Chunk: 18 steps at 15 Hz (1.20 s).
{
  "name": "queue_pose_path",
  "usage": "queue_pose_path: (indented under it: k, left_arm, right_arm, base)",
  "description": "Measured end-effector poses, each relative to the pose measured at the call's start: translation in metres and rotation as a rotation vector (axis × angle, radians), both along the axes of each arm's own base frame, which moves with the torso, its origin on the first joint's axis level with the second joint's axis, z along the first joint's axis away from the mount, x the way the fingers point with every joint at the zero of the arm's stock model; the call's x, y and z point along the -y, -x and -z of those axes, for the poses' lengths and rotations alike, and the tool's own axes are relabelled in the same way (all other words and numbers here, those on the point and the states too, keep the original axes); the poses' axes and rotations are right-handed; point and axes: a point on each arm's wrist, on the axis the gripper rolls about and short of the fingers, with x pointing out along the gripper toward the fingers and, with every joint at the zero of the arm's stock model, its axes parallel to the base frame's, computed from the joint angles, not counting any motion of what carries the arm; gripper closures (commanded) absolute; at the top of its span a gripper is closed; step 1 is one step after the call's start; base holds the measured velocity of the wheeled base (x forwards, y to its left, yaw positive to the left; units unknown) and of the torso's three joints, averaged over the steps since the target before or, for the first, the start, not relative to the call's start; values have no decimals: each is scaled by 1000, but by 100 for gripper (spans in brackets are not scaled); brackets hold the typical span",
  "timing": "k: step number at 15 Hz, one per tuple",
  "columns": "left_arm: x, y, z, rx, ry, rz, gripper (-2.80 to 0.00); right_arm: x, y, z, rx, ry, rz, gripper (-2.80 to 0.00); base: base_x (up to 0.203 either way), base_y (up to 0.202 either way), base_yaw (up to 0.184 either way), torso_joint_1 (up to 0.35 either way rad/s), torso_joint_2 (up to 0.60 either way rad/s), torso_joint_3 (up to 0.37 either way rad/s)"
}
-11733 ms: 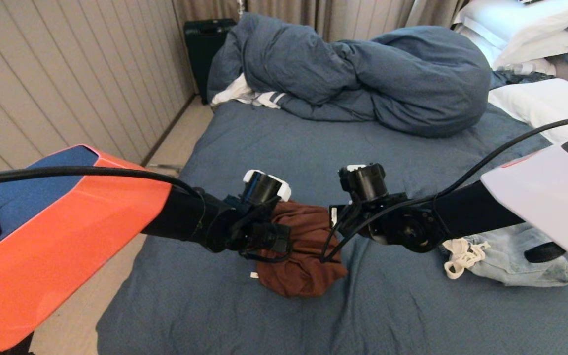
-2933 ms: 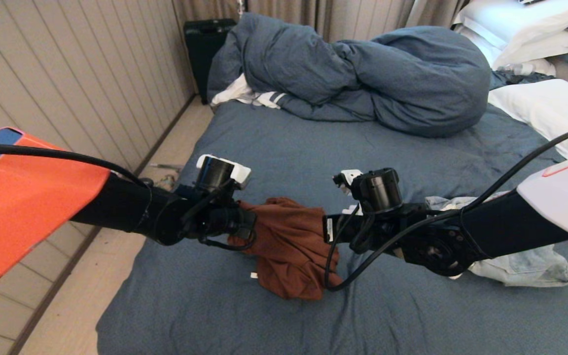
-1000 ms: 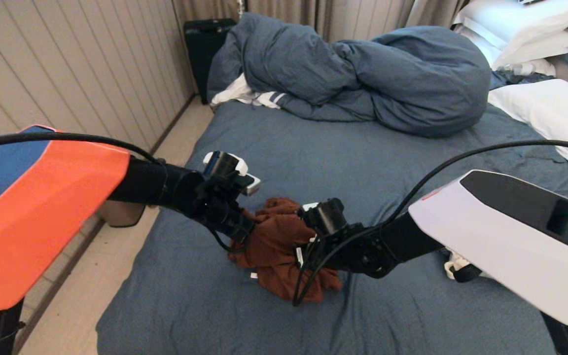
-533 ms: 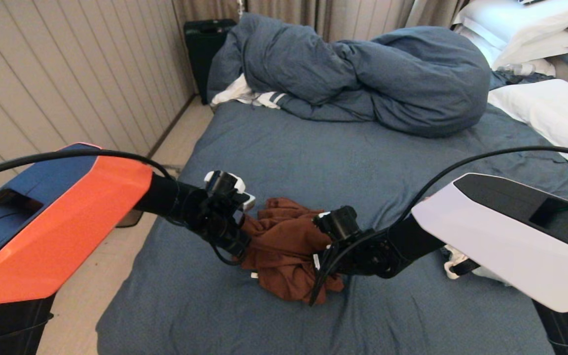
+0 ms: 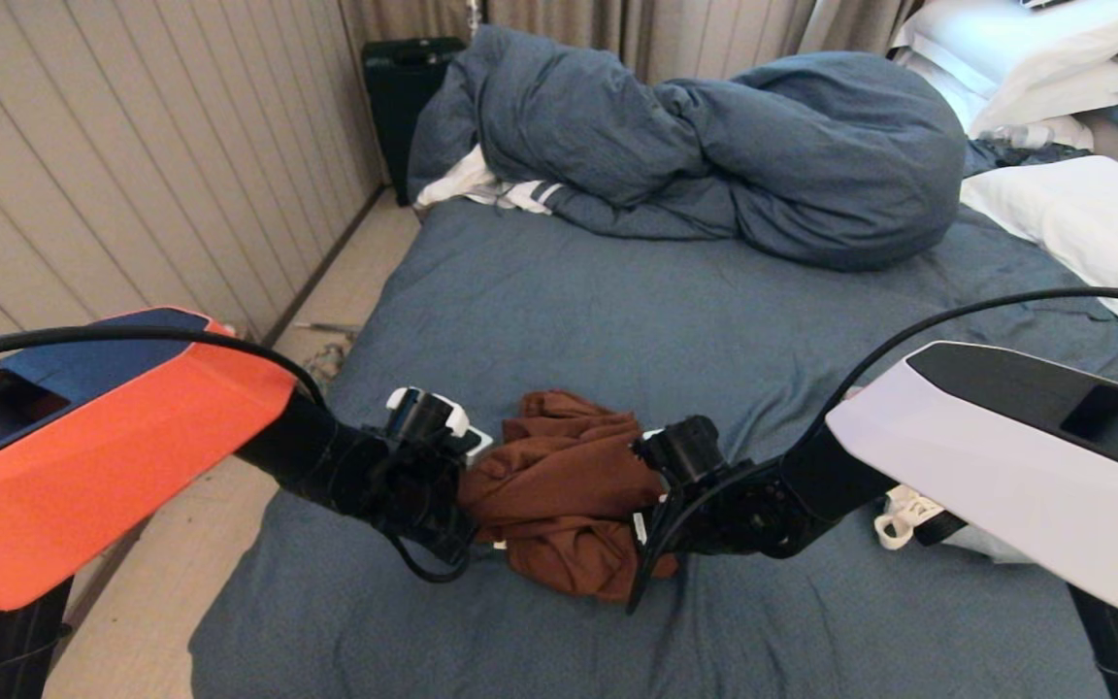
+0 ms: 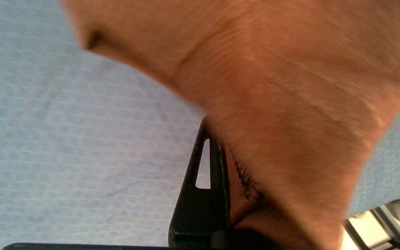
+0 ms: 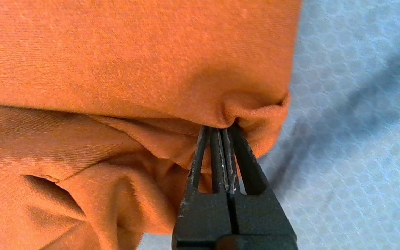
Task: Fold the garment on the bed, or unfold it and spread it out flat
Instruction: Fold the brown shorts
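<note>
Both pincers, left pincer (image 6: 217,152) and right pincer (image 7: 221,139), clamped on the rust-brown garment (image 5: 559,485) atop the bed (image 5: 617,311).

We see the bed (image 5: 559,311) with its blue sheet. On it lie a brown shirt (image 5: 559,495), a bunched blue duvet (image 5: 714,146) and white pillows (image 5: 1073,209).

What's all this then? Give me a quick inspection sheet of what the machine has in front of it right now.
Surface: bed, wrinkled blue sheet.
Job's things: rust-brown garment, bunched near the bed's front edge.
Clutter: blue duvet heaped at the far end; white pillows; pale denim piece partly behind the right arm.
Grippers: left gripper and right gripper both shut on the garment, at opposite sides.
Cables: black cable looping over each arm.
Surroundings: panelled wall, curtains, dark case on the floor.
</note>
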Motion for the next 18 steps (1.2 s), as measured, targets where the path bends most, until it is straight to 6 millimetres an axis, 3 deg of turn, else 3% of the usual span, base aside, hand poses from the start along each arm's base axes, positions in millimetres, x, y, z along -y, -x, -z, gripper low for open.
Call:
queue_pose_path:
  k: [5,8,10,12,15,18]
  left_arm:
    - [20,32,9,8,9,77,0]
    - [34,43,9,11,17,119,0]
    - [41,49,10,2,22,126,0]
    - [46,55,13,-3,7,125,0]
    - [45,65,19,-23,-13,139,0]
    - [42,71,20,-13,-10,140,0]
  right_arm:
    - [8,3,-23,41,-23,11,0]
    - [9,13,-69,127,-107,-21,0]
    - [-1,22,-111,207,-203,-89,0]
    - [-14,26,-136,261,-251,-135,0]
    - [-37,16,-134,270,-266,-169,0]
    - [-61,-7,-104,226,-242,-178,0]
  base:
    - [0,0,0,0,0,0]
    - [0,0,0,0,0,0]
    - [0,0,0,0,0,0]
    - [0,0,0,0,0,0]
    - [0,0,0,0,0,0]
    - [0,0,0,0,0,0]
